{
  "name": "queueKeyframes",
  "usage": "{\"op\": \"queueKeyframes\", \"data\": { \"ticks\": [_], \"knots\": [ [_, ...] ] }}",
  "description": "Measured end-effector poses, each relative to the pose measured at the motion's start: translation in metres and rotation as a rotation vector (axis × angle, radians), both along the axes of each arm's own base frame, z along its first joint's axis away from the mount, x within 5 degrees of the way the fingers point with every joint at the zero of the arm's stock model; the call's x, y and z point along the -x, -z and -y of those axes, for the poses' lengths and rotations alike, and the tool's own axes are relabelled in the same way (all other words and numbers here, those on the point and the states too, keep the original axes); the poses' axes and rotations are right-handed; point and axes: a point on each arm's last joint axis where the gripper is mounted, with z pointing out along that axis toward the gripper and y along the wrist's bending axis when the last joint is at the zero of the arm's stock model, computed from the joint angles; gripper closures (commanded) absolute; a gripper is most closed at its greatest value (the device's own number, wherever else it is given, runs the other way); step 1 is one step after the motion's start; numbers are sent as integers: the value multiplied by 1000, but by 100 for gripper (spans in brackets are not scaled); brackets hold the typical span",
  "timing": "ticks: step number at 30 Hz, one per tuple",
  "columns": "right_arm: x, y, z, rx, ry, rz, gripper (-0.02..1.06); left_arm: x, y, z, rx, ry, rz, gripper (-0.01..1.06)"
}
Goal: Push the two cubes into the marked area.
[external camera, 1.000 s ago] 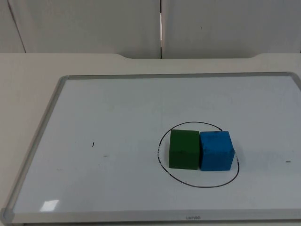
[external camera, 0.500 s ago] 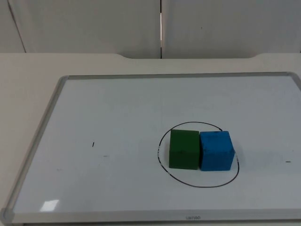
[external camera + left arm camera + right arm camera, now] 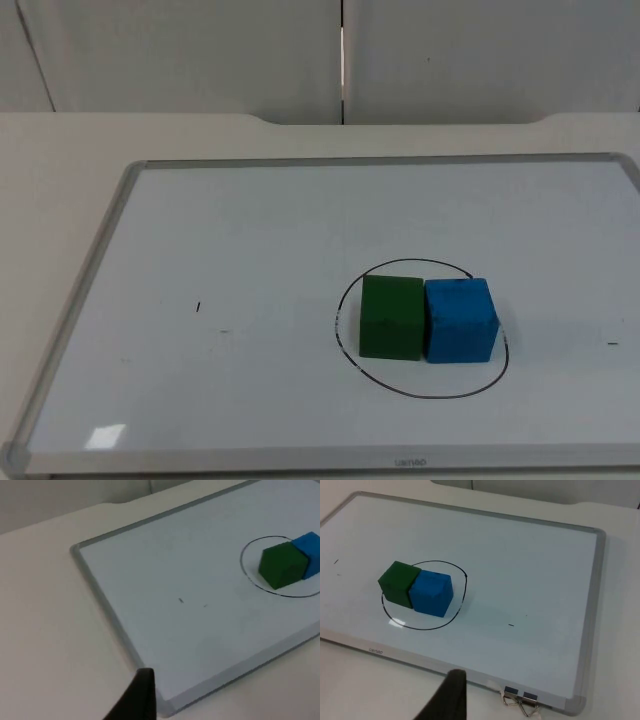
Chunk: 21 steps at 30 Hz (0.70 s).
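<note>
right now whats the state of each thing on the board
green cube: upright, inside the drawn circle, touching the blue cube
blue cube: upright, inside the circle at its right edge
whiteboard: flat on the table
binder clip: clipped to the whiteboard's frame

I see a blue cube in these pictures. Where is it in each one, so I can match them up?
Top view: blue cube inside the drawn circle, touching the green cube.
Left wrist view: blue cube behind the green cube.
Right wrist view: blue cube beside the green cube.
Shared landmark: the drawn circle.
</note>
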Motion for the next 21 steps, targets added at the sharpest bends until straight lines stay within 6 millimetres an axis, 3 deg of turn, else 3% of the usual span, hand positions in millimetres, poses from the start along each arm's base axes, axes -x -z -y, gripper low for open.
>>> {"op": "queueKeyframes", "data": {
  "ticks": [12,21],
  "knots": [
    [0,0,0,0,0,0,-1,0,0,2,-2,-338,0,0],
    [0,0,0,0,0,0,-1,0,0,2,-2,-480,0,0]
  ]
}}
